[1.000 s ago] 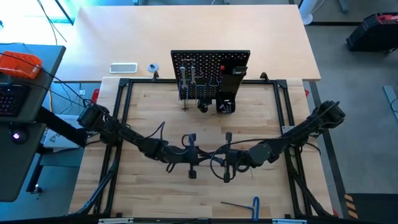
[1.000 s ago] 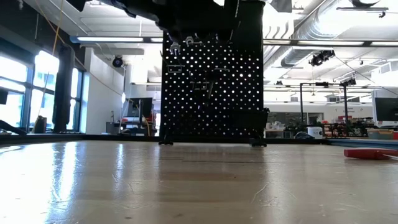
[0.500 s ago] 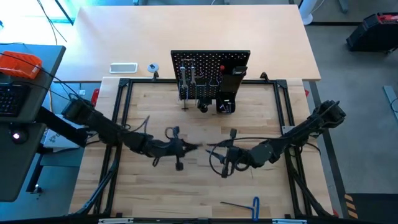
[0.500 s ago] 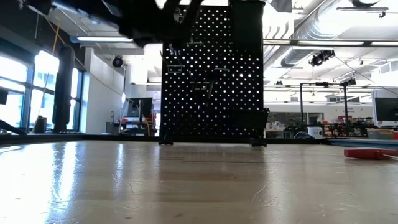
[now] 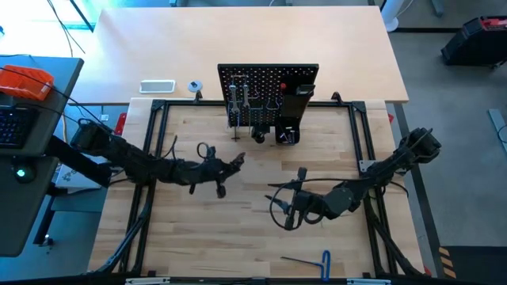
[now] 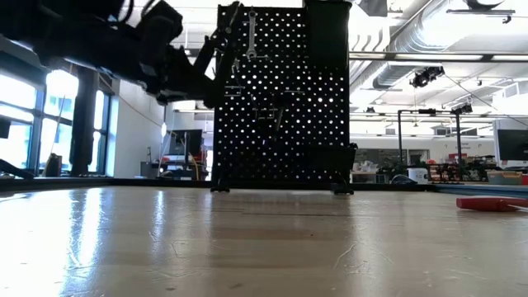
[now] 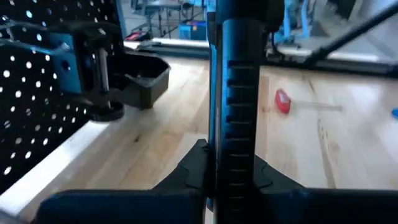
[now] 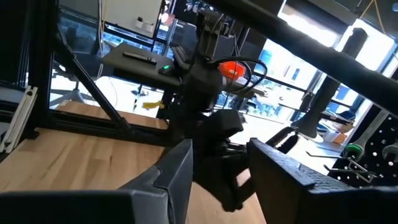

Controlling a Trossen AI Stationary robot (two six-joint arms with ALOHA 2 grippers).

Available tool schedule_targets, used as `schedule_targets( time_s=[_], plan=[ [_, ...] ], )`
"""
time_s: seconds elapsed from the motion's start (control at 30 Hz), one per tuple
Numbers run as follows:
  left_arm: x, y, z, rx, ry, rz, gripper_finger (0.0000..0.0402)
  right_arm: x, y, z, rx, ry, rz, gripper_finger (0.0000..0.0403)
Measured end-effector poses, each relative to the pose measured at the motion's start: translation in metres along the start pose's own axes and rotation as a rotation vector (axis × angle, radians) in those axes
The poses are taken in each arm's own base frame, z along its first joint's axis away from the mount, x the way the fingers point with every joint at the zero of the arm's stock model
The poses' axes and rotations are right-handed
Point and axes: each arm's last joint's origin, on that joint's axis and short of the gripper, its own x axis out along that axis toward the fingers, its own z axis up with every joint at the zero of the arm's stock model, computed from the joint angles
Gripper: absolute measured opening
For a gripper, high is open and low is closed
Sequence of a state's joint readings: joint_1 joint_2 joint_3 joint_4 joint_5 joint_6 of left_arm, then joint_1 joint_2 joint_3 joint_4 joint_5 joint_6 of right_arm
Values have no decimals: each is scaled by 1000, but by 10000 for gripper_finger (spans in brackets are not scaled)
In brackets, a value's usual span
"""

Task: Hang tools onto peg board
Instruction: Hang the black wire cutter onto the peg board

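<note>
The black peg board (image 5: pixel 269 83) stands upright at the table's far middle, with silver wrenches (image 6: pixel 250 37), a black C-clamp (image 7: pixel 93 68) and a box-shaped holder (image 7: pixel 146 78) on it. My left gripper (image 5: pixel 236 161) hovers just left of and in front of the board, shut on a dark ribbed bar-shaped tool (image 7: pixel 239 93). My right gripper (image 5: pixel 276 192) stands open over the table's middle right, nothing between its fingers (image 8: pixel 180 171). A blue-handled hex key (image 5: pixel 313 257) lies flat near the front edge. A red-handled screwdriver (image 6: pixel 487 203) lies on the table at the right. My left gripper pinches the dark ribbed tool between its two fingers at the tool's near end (image 7: pixel 233 158). The fingers come about level from the table's left. The tool sticks out past the fingertips, slanting up toward the board (image 6: pixel 227 37), lifted clear of the table.
A black metal frame (image 5: pixel 154 142) borders the wooden work area. A white flat object (image 5: pixel 157 85) and a small round thing (image 5: pixel 195 85) lie on the far table beyond it. Open wood lies between the grippers and the front edge.
The two grippers met at the dark tool over the table's middle. My right gripper has opened and let go, staying about where it was. My left gripper has carried the tool toward the far left, up to the peg board's front, rolling a little.
</note>
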State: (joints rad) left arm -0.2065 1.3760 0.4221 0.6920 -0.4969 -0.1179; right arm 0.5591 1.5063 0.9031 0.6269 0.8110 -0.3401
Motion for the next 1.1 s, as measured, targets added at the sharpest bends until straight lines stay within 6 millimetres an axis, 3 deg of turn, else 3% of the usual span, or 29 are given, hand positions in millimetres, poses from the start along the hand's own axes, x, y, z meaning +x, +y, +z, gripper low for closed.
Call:
schedule_targets(
  time_s=[0.33,0.53,1.1],
  plan=[
    [20,51,6,-71,-37,-38,25,0,0,0,8,3,-2,149],
    [24,69,13,-104,-93,-41,25,-1,2,-2,-2,20,6,149],
    [27,95,14,-128,-88,-35,25,1,1,-4,-12,30,2,149]
  ],
)
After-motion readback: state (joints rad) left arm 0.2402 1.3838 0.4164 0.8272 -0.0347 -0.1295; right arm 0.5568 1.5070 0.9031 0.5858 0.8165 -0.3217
